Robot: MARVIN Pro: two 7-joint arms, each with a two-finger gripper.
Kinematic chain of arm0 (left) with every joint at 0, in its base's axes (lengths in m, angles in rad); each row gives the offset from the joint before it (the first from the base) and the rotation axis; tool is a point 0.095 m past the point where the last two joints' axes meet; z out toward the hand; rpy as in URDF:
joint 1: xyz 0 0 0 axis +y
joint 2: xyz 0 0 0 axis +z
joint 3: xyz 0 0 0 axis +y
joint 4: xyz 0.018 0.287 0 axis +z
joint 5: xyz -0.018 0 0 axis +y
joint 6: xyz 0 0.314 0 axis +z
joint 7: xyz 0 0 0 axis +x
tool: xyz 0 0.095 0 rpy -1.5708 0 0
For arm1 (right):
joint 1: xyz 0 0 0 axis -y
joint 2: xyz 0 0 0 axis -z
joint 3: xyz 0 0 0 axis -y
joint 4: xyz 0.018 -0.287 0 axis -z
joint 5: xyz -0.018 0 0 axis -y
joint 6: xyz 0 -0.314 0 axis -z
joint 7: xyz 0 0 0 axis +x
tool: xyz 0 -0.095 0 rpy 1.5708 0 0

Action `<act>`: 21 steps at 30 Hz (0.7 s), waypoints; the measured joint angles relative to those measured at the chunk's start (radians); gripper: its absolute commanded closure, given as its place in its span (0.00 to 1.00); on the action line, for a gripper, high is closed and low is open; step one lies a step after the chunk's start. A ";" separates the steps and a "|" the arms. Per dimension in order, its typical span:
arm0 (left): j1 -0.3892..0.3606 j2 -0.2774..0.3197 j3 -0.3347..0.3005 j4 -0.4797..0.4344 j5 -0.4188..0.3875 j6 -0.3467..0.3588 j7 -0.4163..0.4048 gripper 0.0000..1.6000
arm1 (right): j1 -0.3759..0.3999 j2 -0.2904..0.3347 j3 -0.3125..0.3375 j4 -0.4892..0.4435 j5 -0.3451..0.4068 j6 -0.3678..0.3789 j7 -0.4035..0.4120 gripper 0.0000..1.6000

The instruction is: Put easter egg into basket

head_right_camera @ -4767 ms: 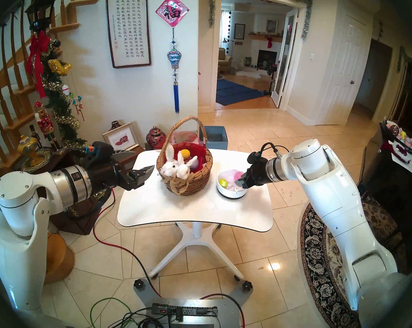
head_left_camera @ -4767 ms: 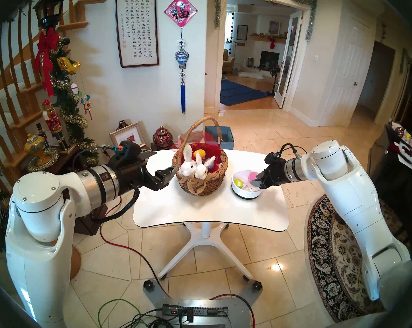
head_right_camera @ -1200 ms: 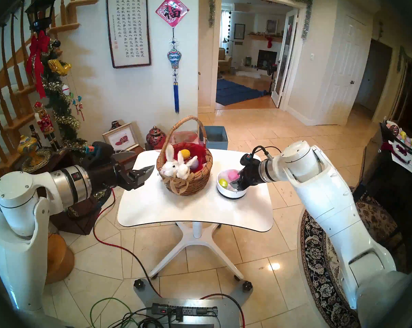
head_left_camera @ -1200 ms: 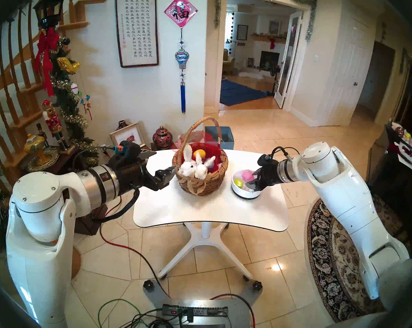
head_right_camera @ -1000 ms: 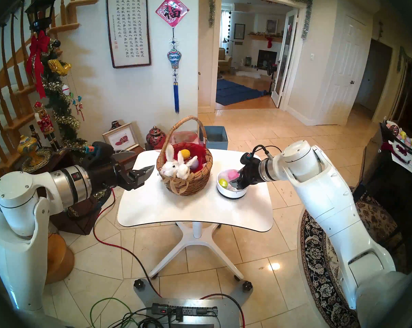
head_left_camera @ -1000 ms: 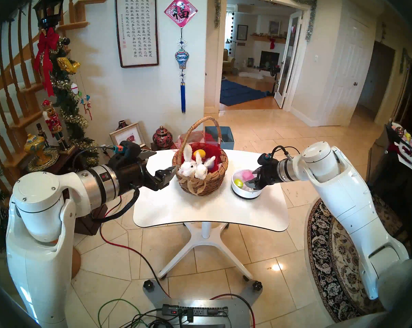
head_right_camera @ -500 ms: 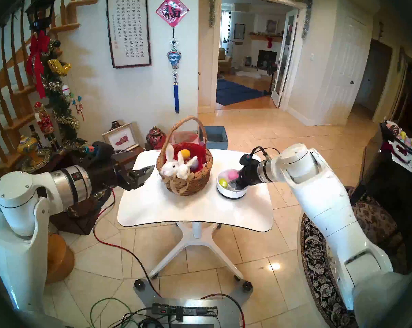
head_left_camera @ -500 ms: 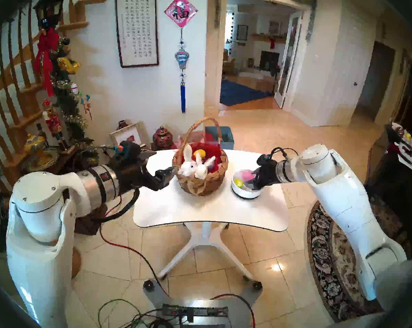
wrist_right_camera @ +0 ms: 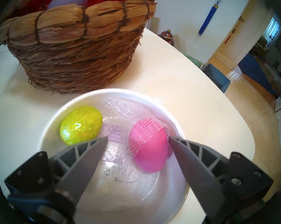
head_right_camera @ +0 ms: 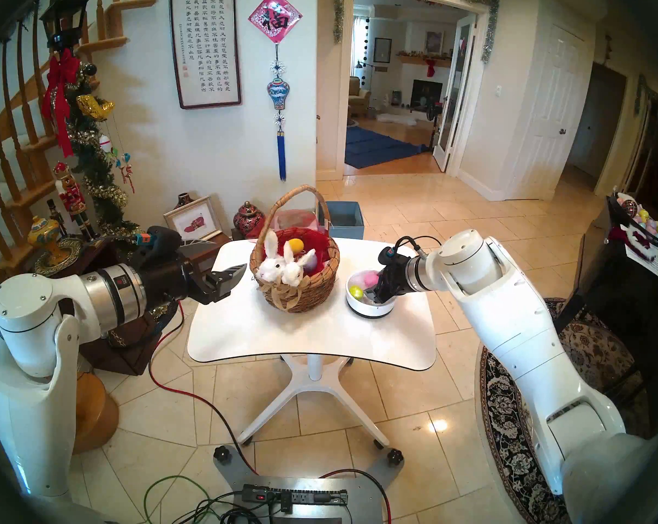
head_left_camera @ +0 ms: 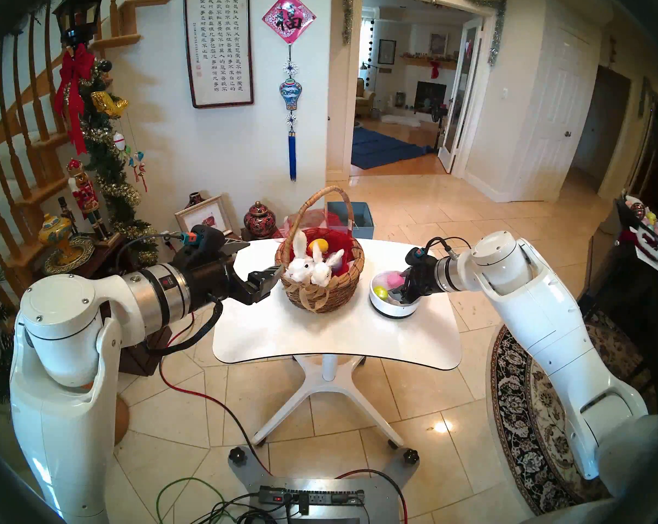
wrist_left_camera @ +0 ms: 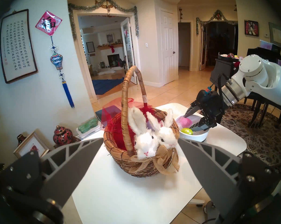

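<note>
The wicker basket (head_left_camera: 320, 288) with two plush bunnies stands mid-table and holds a yellow egg (head_left_camera: 317, 244) and a purple egg (wrist_right_camera: 67, 0). To its right, a white bowl (wrist_right_camera: 52, 121) holds a pink egg (wrist_right_camera: 148, 147) half under white netting and a glittery yellow-green egg (wrist_right_camera: 81, 125). My right gripper (wrist_right_camera: 138, 138) is down in the bowl, open, its fingers either side of the pink egg. One fingertip is close against the egg, the other apart from it. My left gripper (wrist_left_camera: 141, 138) is open and empty just left of the basket.
The basket's tall handle (head_left_camera: 322, 200) arches over its opening. A blue box (head_left_camera: 354, 217) sits on the floor behind the white table (head_left_camera: 331, 341). A dark side table with vases (head_left_camera: 259, 219) stands at the left. A patterned rug (head_left_camera: 527, 417) lies at the right.
My right arm has pushed left and further into the bowl, bringing its open fingers around the pink egg. The left arm, basket and other eggs have not moved.
</note>
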 measured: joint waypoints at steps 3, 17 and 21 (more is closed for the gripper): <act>0.000 -0.001 0.000 0.000 0.001 0.000 -0.001 0.00 | 0.002 0.001 -0.001 -0.002 -0.003 0.000 0.000 0.54; -0.001 -0.003 -0.001 0.000 0.005 0.000 -0.004 0.00 | -0.005 0.017 0.008 -0.040 -0.010 0.012 0.001 0.59; -0.001 -0.004 -0.001 0.000 0.006 0.000 -0.005 0.00 | -0.018 0.027 0.016 -0.072 -0.007 0.020 0.001 0.59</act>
